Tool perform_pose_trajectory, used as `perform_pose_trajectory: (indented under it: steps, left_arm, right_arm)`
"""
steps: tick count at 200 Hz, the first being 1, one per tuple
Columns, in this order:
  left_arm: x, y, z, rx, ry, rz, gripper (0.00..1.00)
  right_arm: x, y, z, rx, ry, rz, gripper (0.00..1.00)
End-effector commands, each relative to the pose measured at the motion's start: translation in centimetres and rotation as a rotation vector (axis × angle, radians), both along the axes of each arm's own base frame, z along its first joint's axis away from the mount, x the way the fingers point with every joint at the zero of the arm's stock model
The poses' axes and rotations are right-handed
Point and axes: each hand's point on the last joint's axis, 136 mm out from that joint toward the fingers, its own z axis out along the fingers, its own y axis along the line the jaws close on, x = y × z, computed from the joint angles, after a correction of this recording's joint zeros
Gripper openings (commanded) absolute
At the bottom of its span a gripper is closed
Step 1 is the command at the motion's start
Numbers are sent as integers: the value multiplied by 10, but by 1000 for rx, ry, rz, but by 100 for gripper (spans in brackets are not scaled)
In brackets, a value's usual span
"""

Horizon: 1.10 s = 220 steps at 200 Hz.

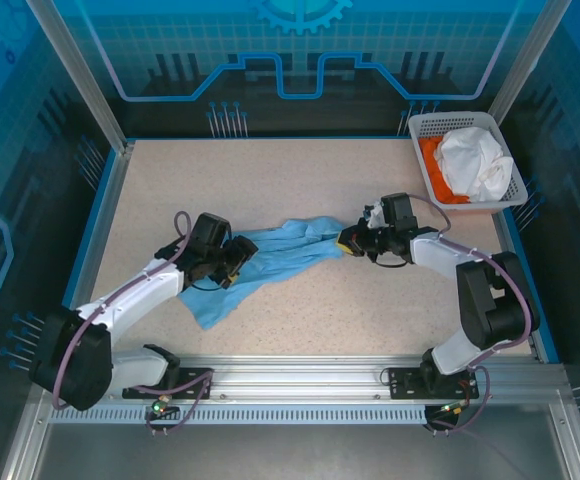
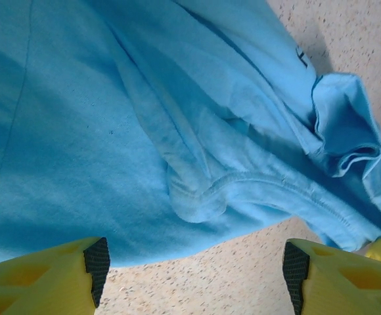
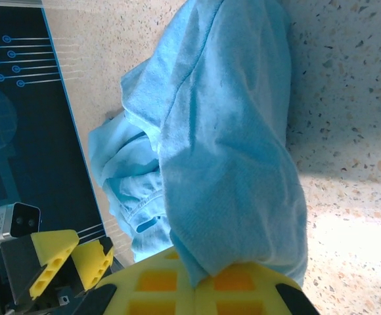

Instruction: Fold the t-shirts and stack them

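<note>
Pinching one end of the blue shirt (image 1: 288,247), which is lying bunched at centre frame, the right gripper (image 1: 351,243) is risking dragging it into a twist, since the left gripper (image 1: 238,259) is hanging with jaws spread, gripping nothing, over the other end.

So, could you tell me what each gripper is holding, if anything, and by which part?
The right gripper pinches the light blue t-shirt by the bunched end nearest it. The left gripper is open above the cloth, holding nothing.
</note>
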Motion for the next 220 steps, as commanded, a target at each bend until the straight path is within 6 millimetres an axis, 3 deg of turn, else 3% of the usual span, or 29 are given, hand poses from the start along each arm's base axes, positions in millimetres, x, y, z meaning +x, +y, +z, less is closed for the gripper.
perform_pose_trajectory:
  steps: [1,36,76,103,133,143,166,177,191,220]
  left_arm:
    - [17,-7,0,-41,-27,44,72]
    - [32,-23,-14,-69,4,13,69]
    - [41,-27,-31,-54,35,5,58]
    - [44,-27,-32,-51,31,10,40]
    - [42,-22,-24,-23,6,0,1]
    - [42,-19,-16,-7,-15,-6,0]
    - [42,-7,24,43,-119,-15,0]
    - [43,0,56,64,-203,-30,0]
    - [45,7,107,93,-331,-55,0]
    - [40,17,237,146,-664,-118,0]
  right_arm:
    - [-4,1,15,18,-10,14,0]
    - [-10,1,16,10,-17,26,0]
    - [-14,1,20,6,-29,36,0]
    - [-17,0,21,-5,-29,40,0]
    - [-19,-4,24,-17,-33,41,0]
    - [-21,-5,27,-24,-38,41,0]
    - [-27,-10,41,-63,-71,46,0]
    - [-30,-12,56,-75,-116,53,0]
    - [-37,-16,77,-96,-179,55,0]
    - [-41,-23,163,-139,-415,26,0]
